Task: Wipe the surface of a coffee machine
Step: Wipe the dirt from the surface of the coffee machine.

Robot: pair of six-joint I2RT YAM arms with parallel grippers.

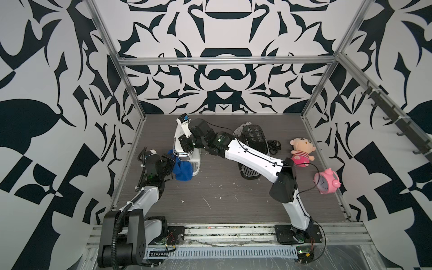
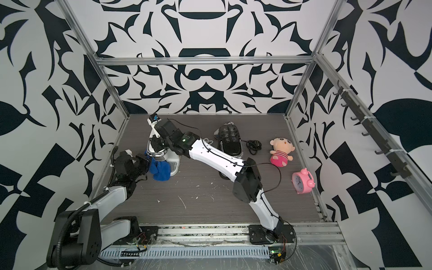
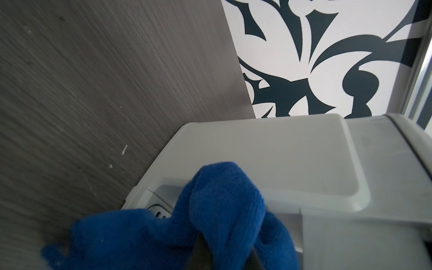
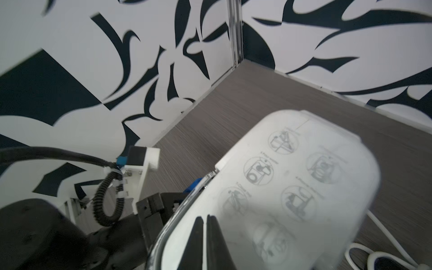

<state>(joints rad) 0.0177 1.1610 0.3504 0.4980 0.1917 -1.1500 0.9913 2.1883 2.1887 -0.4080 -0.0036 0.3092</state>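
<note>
Closest to the lens, the left arm's black elbow housing (image 1: 121, 236) is raised off the desk's (image 1: 222, 205) front left corner. Further in along the left edge, the left gripper (image 1: 168, 164) is pinching a blue cloth (image 1: 183, 169) and holding it against the left flank of the white coffee machine (image 1: 178, 138), which is standing toward the rear left corner. The fingertips are lying buried in the folds, so in the left wrist view only dark slivers are poking out beneath the cloth. Whether its hanging end is reaching the desk is hard to tell.

The right arm is stretching across from the front right corner. Its forearm (image 1: 252, 159) is covering the middle of a black coffee machine (image 1: 254, 138) near the rear edge, so only the top and a slotted drip tray (image 1: 249, 173) are showing. In both top views the wrist is masking the right gripper. In the right wrist view that gripper (image 4: 205, 218) is hovering over the white machine's lid (image 4: 292, 187) with its fingers pressed together and nothing showing between them. Whether they are touching the lid is unclear. The lid's pictograms are coming out blurred, and a white cable (image 4: 385, 228) is running off the frame.

A black cord (image 1: 273, 146), a plush doll (image 1: 301, 152) and a pink alarm clock (image 1: 327, 181) are lying toward the right edge.
</note>
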